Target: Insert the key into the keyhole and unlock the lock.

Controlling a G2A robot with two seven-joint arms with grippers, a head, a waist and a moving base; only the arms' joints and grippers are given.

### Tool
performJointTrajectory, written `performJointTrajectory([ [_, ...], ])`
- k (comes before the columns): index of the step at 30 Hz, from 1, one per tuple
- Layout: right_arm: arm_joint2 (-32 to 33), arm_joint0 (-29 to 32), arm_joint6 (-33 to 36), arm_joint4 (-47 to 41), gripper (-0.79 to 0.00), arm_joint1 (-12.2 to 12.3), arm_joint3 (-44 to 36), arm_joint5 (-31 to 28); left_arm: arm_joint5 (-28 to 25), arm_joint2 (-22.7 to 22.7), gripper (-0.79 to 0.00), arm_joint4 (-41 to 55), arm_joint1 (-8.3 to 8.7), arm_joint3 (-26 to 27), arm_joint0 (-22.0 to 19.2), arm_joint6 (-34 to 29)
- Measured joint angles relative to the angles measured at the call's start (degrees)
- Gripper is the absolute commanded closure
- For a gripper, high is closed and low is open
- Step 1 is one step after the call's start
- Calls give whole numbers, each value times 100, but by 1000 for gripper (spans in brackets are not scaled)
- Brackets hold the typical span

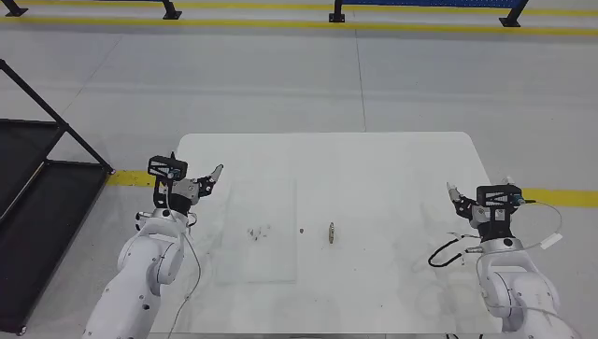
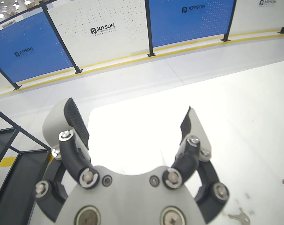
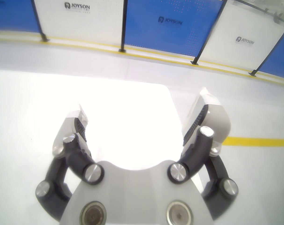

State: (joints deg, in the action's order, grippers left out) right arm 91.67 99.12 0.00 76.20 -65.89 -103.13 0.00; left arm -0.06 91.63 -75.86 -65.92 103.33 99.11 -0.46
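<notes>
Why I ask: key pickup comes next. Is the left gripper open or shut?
Open. The left gripper has its fingers spread wide apart, nothing held between them.

The white table (image 1: 392,171) carries a small lock (image 1: 330,233) near its centre. The key (image 1: 257,233) lies flat at 9 o'clock from the lock, well apart from it. A small dark speck (image 1: 301,231) lies between them, nearer the lock.

White table (image 1: 374,166), black rack (image 1: 33,199)
</notes>
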Motion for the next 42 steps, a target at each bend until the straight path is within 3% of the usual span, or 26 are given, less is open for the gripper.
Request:
performJointTrajectory([
  [3,0,0,0,0,-785,0,0,0,121,-10,-785,255,-22,166,10,-439],
  [9,0,0,0,0,-785,0,0,0,420,-81,-785,352,-30,1105,120,-2371],
  [13,0,0,0,0,-785,0,0,0,703,-122,-785,11,-22,1776,121,-3730],
  [19,0,0,0,0,-785,0,0,0,1266,-532,-785,-729,-61,2321,-110,-5338],
  [25,0,0,0,0,-785,0,0,0,930,-913,-785,-606,-89,2676,-577,-6942],
  [34,0,0,0,0,-785,0,0,0,1260,-1240,-785,-337,-158,2478,-1234,-8438],
  [42,0,0,0,0,-785,0,0,0,1513,-1867,-785,-915,-227,2157,-1356,-8651],
])
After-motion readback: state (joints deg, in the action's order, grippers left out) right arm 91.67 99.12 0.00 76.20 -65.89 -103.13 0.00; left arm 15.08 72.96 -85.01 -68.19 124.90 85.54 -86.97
